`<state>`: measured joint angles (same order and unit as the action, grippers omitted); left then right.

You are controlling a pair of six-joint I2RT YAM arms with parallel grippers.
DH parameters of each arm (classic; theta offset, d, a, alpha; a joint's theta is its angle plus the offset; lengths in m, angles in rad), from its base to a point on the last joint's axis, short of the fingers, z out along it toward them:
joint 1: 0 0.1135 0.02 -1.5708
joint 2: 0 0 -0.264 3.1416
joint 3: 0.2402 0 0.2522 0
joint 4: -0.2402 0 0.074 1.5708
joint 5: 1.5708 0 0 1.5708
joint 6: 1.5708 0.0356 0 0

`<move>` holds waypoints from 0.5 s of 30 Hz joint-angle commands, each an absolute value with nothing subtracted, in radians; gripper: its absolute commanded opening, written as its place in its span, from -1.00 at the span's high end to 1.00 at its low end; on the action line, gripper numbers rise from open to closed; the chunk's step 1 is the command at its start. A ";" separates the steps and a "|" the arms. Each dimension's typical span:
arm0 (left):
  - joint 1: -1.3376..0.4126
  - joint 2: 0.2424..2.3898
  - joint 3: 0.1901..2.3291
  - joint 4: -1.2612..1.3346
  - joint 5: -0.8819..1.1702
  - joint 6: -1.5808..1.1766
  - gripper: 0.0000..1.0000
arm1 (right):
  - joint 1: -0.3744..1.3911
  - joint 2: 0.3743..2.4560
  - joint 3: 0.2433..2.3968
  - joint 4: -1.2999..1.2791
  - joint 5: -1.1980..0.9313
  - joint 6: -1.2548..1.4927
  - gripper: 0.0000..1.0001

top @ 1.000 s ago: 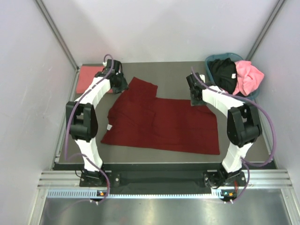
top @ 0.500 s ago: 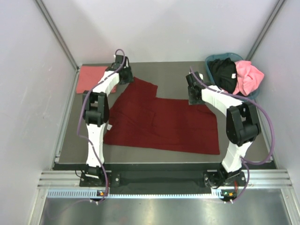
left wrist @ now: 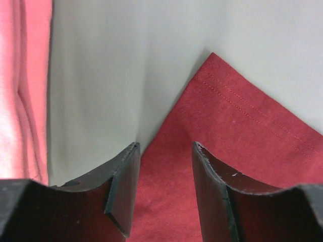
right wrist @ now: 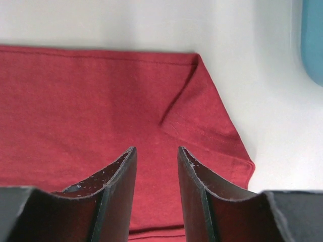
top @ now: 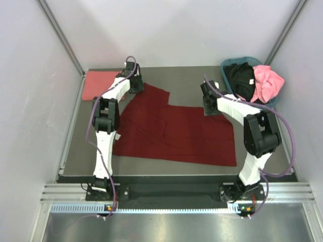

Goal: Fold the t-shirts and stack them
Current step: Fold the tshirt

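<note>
So the setup was a dark grey counter (top: 192,80) boxed in by plain pale walls (top: 176,30), with metal posts (top: 60,35) running up the back corners and a silver rail (top: 171,194) along the near edge where both arms were bolted. The maroon shirt (top: 176,133) was spread flat across the middle of the counter. The salmon shirt (top: 96,84) sat folded in the far left corner. The black shirt (top: 241,79) and bright pink shirt (top: 267,83) were heaped in a teal basket (top: 229,63) at the far right corner, spilling over its rim. The left arm (top: 103,121) reached to the maroon shirt's far left tip, and its jaws were parted over that hemmed edge with nothing pinched between them. The right arm (top: 260,133) was at the far right corner of the same shirt, jaws also apart and gripping nothing, just red cloth below. As for writing, there was only a little white tag (top: 117,136) at the maroon shirt's left edge and another on the black shirt, way too small to read.
</note>
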<state>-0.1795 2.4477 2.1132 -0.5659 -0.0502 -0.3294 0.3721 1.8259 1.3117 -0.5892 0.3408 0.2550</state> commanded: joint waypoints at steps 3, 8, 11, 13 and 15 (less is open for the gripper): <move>-0.175 2.444 2.085 -0.572 -0.049 -0.308 0.03 | 0.362 1.775 1.286 -0.575 0.379 0.236 0.22; -0.176 2.445 2.077 -0.560 -0.005 -0.314 0.39 | 0.359 1.781 1.281 -0.574 0.391 0.239 0.22; -0.176 2.433 2.069 -0.552 0.040 -0.324 0.73 | 0.359 1.787 1.282 -0.578 0.410 0.239 0.22; -0.176 2.413 2.059 -0.535 0.054 -0.330 0.84 | 0.359 1.799 1.284 -0.575 0.413 0.238 0.22; -0.176 2.389 2.036 -0.514 0.067 -0.336 0.96 | 0.357 1.816 1.289 -0.566 0.408 0.236 0.22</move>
<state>-0.1776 2.4416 2.0777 -0.5247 0.0162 -0.3241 0.3634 1.8202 1.2823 -0.5869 0.3813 0.2520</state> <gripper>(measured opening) 0.050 0.392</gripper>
